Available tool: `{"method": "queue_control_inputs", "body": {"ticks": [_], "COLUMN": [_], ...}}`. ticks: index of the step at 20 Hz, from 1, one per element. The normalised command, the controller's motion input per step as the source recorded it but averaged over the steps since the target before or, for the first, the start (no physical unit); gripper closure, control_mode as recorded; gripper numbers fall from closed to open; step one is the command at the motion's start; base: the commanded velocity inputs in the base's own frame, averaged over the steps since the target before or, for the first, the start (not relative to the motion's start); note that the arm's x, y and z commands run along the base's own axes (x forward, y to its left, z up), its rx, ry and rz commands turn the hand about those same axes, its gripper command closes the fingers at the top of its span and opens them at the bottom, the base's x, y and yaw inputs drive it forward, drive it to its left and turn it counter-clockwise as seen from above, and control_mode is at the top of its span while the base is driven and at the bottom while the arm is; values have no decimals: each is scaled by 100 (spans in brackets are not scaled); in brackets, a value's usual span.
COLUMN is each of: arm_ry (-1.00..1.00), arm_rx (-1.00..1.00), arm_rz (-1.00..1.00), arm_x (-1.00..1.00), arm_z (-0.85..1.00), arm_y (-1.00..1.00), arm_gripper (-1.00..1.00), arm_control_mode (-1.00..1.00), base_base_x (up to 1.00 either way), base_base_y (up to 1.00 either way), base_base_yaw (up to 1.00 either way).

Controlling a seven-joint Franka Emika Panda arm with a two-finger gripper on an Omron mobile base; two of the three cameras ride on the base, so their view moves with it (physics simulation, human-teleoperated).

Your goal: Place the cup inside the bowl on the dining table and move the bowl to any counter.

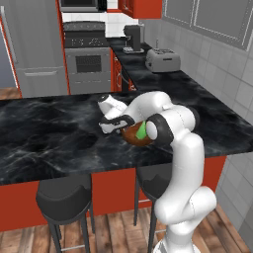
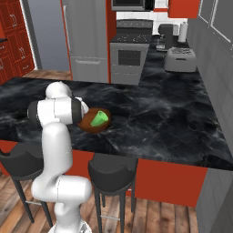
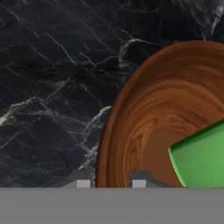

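Nearest the base cameras stand two black stools [image 1: 64, 197], tucked under the near edge of the dining table [image 1: 44, 133]. Beyond them, on the black marble top, sits the bowl [image 2: 94, 122], brown and wooden, close to that near edge. The cup [image 2: 99, 119] lies tilted on its side inside the bowl, its mouth toward the far right. The gripper [image 3: 108, 180] is at the bowl's left side: in the hand view one fingertip stands outside the rim and the other just inside it, so the narrow jaws straddle the rim; whether the pads actually press the wood is hard to tell, since the tips are mostly cut off at the picture's edge. Farther right and far back, the counter [image 1: 163, 81] runs along the tiled wall and carries a toaster [image 1: 162, 60].
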Motion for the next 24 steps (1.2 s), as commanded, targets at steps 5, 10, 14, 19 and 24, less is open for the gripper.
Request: {"method": "queue_control_inputs", "body": {"ticks": [5,10,14,19,24], "arm_ry": [0,0,6,3,0], "arm_rx": [0,0,-2,0,0], "arm_rz": [0,0,0,0,0], "arm_x": [-4,-5,0,-4,-19], "arm_z": [17,47,46,59,62], "arm_y": [0,-6,-14,-5,3], "arm_gripper": [100,100,100,100,100], "arm_control_mode": [-100,-100,-100,-100,-100], "base_base_x": [0,0,0,0,0], "base_base_y": [0,0,0,0,0], "base_base_yaw": [0,0,0,0,0]}}
